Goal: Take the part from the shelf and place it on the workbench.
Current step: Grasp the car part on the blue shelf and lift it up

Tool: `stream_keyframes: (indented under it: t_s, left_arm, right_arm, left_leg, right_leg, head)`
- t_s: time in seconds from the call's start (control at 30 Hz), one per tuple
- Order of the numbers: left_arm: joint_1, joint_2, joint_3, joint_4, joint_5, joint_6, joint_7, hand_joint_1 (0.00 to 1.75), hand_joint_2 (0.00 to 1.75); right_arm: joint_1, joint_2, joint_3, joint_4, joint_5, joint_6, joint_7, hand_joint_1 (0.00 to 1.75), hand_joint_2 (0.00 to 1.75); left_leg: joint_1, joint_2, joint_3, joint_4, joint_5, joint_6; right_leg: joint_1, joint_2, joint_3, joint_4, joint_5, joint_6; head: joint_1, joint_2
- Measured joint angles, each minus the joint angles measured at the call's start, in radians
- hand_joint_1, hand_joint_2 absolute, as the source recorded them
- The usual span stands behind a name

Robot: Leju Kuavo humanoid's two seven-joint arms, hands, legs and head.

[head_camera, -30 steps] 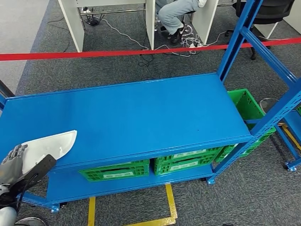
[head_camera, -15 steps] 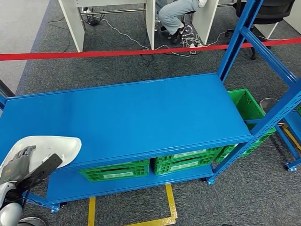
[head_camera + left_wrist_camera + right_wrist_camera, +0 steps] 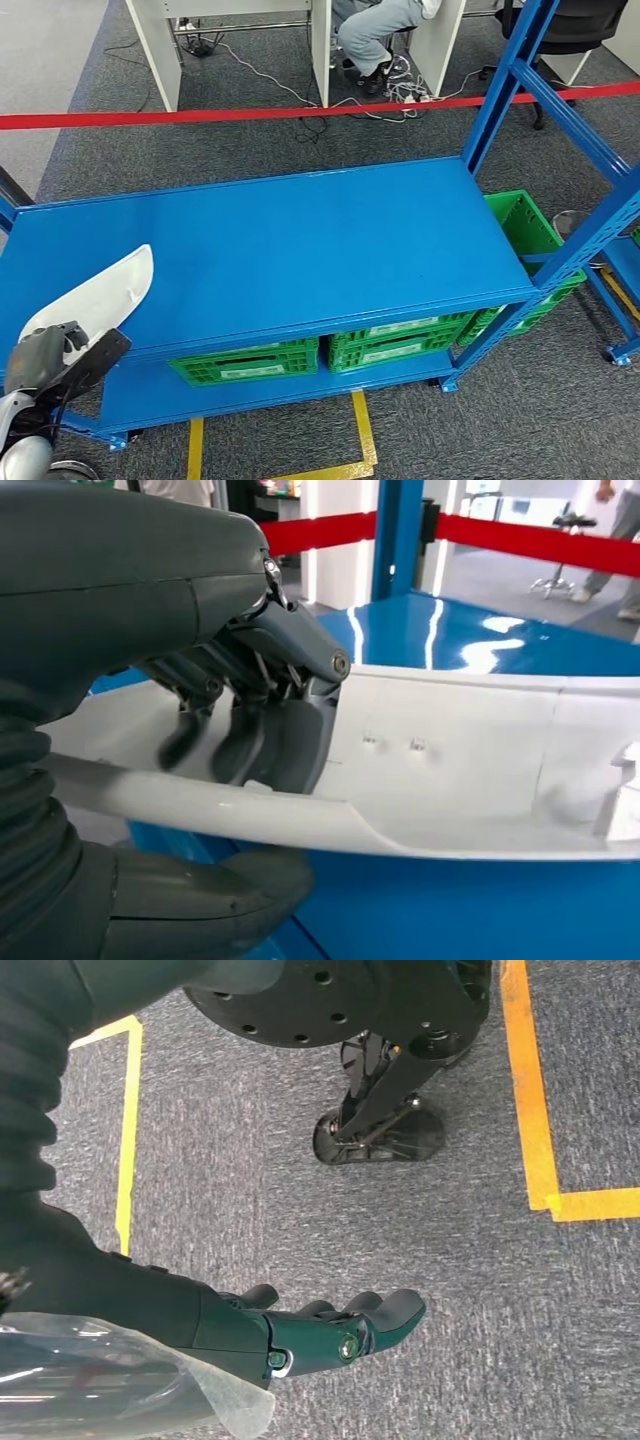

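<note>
My left hand (image 3: 47, 357) grips a long white curved part (image 3: 96, 296) at the near left corner of the blue workbench top (image 3: 287, 240). The part's far end tilts up over the bench surface. In the left wrist view the part (image 3: 468, 760) lies across the picture above the blue top, with the fingers (image 3: 249, 715) on its inner face and the thumb underneath. My right hand (image 3: 332, 1335) hangs over grey carpet with its fingers stretched out and nothing in them.
Green crates (image 3: 249, 362) sit on the lower shelf under the bench, and another green crate (image 3: 528, 225) stands at its right end. Blue shelf uprights (image 3: 513, 70) rise at the right. A red barrier tape (image 3: 226, 113) runs behind, with a seated person (image 3: 373, 25) beyond. Yellow floor lines (image 3: 362, 430) mark the near floor.
The white part has turned in my left hand: its far end swung from lying flat to pointing up and away over the bench. The hand stays at the near left corner.
</note>
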Motion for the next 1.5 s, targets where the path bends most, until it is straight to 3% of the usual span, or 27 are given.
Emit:
stream_keyframes:
  t_s: [0.33, 0.7, 0.9, 1.17, 1.43, 1.5]
  left_arm:
    - [0.016, -0.015, 0.01, -0.031, 0.023, 0.071, -0.054, 1.75, 1.75]
    - [0.031, -0.019, 0.017, -0.056, 0.05, 0.089, -0.084, 1.75, 1.75]
    - [0.056, -0.031, 0.018, -0.094, 0.137, 0.101, -0.146, 1.75, 1.75]
    - [0.126, -0.068, 0.002, -0.204, 0.197, 0.19, -0.224, 1.75, 1.75]
    - [0.19, -0.078, -0.024, -0.282, 0.199, 0.261, -0.24, 1.75, 1.75]
    - [0.207, -0.08, -0.03, -0.302, 0.198, 0.279, -0.243, 1.75, 1.75]
  right_arm:
    - [-0.001, 0.0, -0.004, 0.002, -0.002, 0.0, -0.004, 0.0, 1.75]
    - [-0.005, 0.0, -0.016, 0.006, 0.012, -0.006, -0.016, 0.0, 1.75]
    - [-0.012, 0.0, -0.035, 0.012, 0.029, -0.009, -0.034, 0.0, 1.75]
    - [-0.002, 0.001, -0.035, 0.018, -0.016, -0.03, -0.04, 0.0, 1.75]
    - [0.018, 0.003, -0.003, 0.014, -0.106, -0.061, -0.044, 0.0, 1.75]
    - [0.023, 0.003, 0.009, 0.009, -0.129, -0.069, -0.049, 0.0, 1.75]
  left_leg:
    - [-0.001, 0.001, -0.001, 0.0, -0.001, 0.0]
    - [0.0, 0.001, -0.001, 0.0, -0.001, 0.0]
    - [-0.001, 0.001, -0.001, 0.0, -0.001, 0.0]
    - [-0.004, 0.001, -0.001, 0.001, -0.002, 0.002]
    - [-0.011, 0.002, 0.0, -0.002, -0.005, 0.017]
    - [-0.006, 0.004, 0.004, -0.014, 0.0, 0.026]
  right_leg:
    - [0.0, 0.001, -0.001, 0.0, 0.0, 0.0]
    - [0.0, 0.001, -0.001, 0.0, 0.0, 0.0]
    - [0.0, 0.001, -0.002, 0.0, 0.0, 0.0]
    - [-0.004, 0.001, -0.002, -0.002, 0.0, 0.001]
    - [-0.012, 0.001, 0.001, -0.005, -0.001, 0.016]
    - [-0.011, 0.002, -0.009, 0.021, -0.022, 0.02]
  head:
    - [0.0, 0.0]
    - [0.0, 0.0]
    - [0.0, 0.0]
    - [0.0, 0.0]
    - [-0.001, 0.0]
    - [0.001, 0.0]
